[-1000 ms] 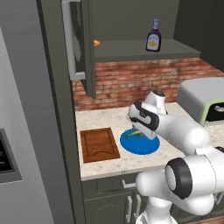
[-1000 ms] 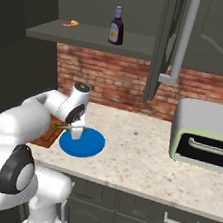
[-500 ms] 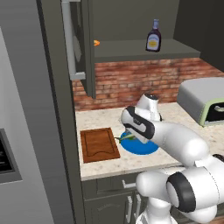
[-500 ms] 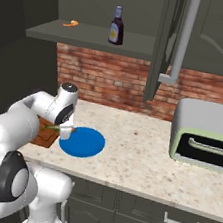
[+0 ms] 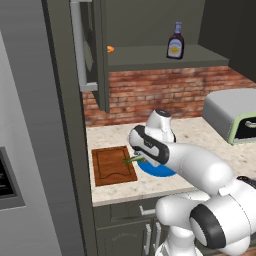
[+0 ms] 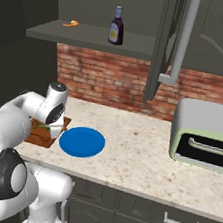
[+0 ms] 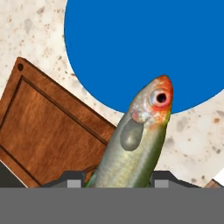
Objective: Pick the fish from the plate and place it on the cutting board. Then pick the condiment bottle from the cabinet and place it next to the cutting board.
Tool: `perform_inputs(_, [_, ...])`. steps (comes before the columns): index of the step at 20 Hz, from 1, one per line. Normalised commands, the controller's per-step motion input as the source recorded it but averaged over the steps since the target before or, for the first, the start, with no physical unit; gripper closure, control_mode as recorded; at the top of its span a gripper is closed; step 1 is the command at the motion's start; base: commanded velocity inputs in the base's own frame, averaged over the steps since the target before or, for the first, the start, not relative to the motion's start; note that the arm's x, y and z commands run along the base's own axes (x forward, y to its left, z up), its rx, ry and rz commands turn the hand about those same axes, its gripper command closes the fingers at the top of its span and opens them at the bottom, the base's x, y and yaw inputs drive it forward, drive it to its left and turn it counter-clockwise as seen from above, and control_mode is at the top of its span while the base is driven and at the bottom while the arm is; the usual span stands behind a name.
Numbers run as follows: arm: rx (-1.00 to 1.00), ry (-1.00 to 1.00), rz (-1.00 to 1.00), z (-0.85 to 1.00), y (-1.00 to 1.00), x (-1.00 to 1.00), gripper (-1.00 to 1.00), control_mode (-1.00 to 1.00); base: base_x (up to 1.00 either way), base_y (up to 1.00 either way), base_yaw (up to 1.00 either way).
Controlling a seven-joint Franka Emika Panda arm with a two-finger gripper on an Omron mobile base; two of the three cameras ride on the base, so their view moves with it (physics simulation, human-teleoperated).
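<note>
My gripper is shut on the fish, a greenish-silver fish with an orange-tinted head that sticks out between the fingertips. In the hand view the fish hangs above the counter, between the bare blue plate and the reddish-brown cutting board. From the left base view the gripper holds the fish over the right edge of the cutting board, left of the plate. The condiment bottle stands upright on the open cabinet's shelf. Bottle, plate, board and gripper also appear in the right base view.
A small orange item lies on the shelf's left end. The cabinet door with its grey bar handle stands open above the board. A toaster oven sits on the counter at the right. A tall grey panel borders the counter on the left.
The arm has swung left with the fish in its grip, from above the plate to the edge of the cutting board. The plate is left bare.
</note>
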Motion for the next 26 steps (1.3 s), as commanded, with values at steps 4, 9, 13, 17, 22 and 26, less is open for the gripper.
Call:
perform_inputs(4, [0.03, 0.00, 0.00, 0.00, 0.30, 0.00, 1.00, -1.00, 0.00, 0.00, 0.00])
perform_inputs(9, [0.02, 0.00, -0.01, 0.00, 0.23, 0.01, 1.00, -1.00, 0.00, 0.00, 0.00])
perform_inputs(13, [0.03, 0.00, -0.03, 0.00, 0.14, 0.10, 1.00, -1.00, 0.00, 0.00, 0.00])
perform_inputs(17, [0.03, 0.00, -0.03, 0.00, 0.12, 0.12, 1.00, -1.00, 0.00, 0.00, 0.00])
perform_inputs(22, [0.01, 0.00, -0.03, -0.03, 0.15, 0.12, 1.00, -1.00, 0.00, 0.00, 0.00])
perform_inputs(26, [0.00, 0.00, -0.02, -0.11, 0.20, 0.08, 1.00, -1.00, 0.00, 0.00, 0.00])
